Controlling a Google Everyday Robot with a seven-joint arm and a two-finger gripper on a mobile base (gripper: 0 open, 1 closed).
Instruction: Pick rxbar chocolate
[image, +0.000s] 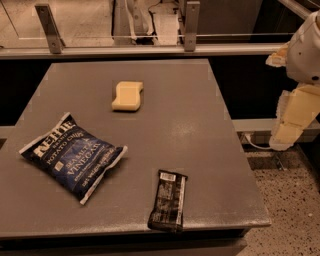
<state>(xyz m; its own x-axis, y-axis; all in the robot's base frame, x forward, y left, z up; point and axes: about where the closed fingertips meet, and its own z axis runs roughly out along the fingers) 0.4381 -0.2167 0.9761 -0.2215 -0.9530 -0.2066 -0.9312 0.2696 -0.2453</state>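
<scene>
Rxbar chocolate (168, 201) lies flat right of the Kettle chip bag (74, 156), at the table (200, 125) front edge, so a glancing approach may push it off; gripper (292, 120) hangs far right of the bag, jaws open.

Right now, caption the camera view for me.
The rxbar chocolate lies at the table's near edge, chip bag left, yellow block behind; gripper hangs beyond its right side.
</scene>
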